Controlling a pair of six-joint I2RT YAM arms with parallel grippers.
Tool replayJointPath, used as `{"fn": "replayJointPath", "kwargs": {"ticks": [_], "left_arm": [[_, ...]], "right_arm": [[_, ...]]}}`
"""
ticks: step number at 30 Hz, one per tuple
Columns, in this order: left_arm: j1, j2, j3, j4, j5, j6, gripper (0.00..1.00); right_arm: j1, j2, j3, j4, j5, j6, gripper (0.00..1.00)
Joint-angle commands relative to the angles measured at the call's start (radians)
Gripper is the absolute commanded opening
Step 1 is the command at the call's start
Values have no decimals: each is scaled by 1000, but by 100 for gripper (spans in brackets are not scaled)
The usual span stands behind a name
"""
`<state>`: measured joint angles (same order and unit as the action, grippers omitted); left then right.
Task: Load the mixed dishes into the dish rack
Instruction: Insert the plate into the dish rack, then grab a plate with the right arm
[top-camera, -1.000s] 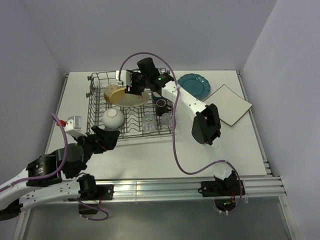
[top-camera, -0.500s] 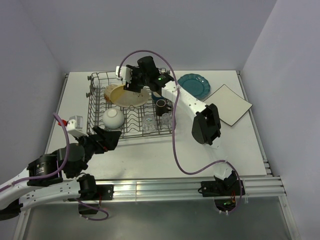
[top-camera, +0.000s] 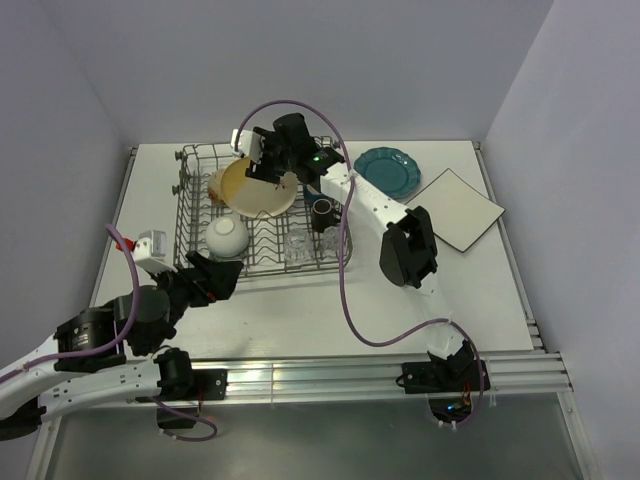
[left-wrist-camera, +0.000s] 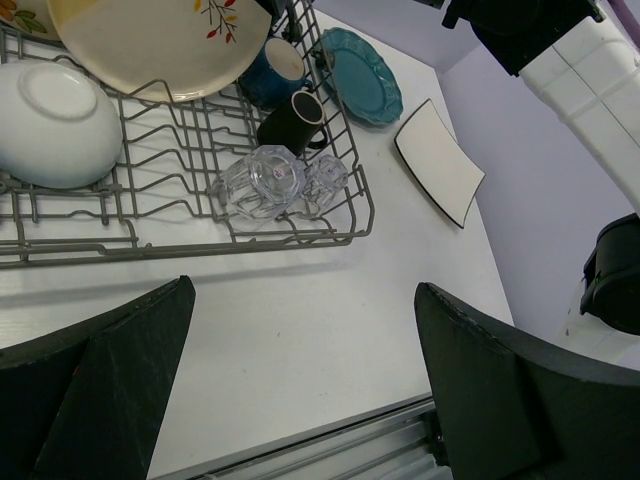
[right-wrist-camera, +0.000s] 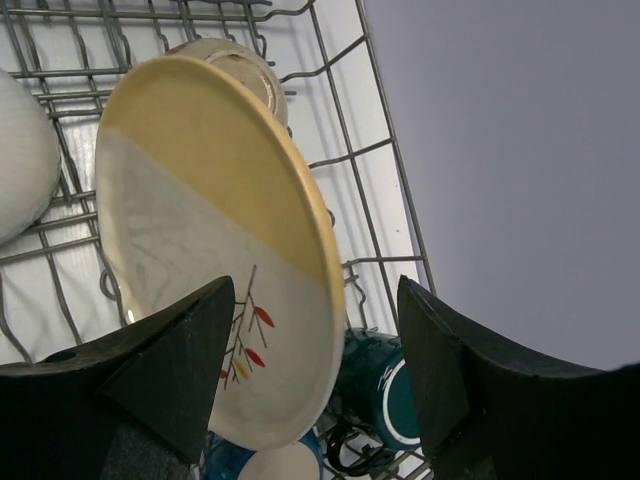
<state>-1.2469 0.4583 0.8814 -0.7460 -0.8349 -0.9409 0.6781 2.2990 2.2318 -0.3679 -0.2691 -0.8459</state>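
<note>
Masking lower rim of the yellow-cream plate (right-wrist-camera: 200, 250): right fingers (right-wrist-camera: 150, 385).

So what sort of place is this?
Probably a robot test booth, not a kitchen: bare lavender walls box in a white table, a left arm and a right arm are bolted to a metal rail, and the dish rack sits on it.
</note>
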Motion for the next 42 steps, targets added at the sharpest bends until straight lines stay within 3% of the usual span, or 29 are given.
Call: {"fn": "replayJointPath", "kwargs": {"ticks": [1,12,21,24,26,27,32,37,42], "left_arm": [[3,11,36,23,6,1,99],[3,13,36,25,5,4,99],[3,-35,-1,46,-16,-6,99],[3,-75,-28,59,-44,-33,99],[3,-121,-61,76,-58,-44,99],[3,-138,-73,85,-66,-55,99],[3,-280,-173,170,-83,-65,99],[1,-300,-222,205,-89,-73,99],[3,-178,-181,157,-118,-134,99]], "right_arm": [[-5,2,48,61,13,24,74],[-9,-33,34,52,-5,50,73],[-72,-216,-40,-25,-56,254,75],[-139,-323,-125,-28,-73,385,85],[-222,-398,-222,-17,-94,536,99],[-257,-415,-245,-31,-141,585,100],[-544,-447,-404,-123,-435,864,100],[-705,-539,-712,-72,-427,1000,88],[-790,-578,-886,21,-377,1210,78]]}}
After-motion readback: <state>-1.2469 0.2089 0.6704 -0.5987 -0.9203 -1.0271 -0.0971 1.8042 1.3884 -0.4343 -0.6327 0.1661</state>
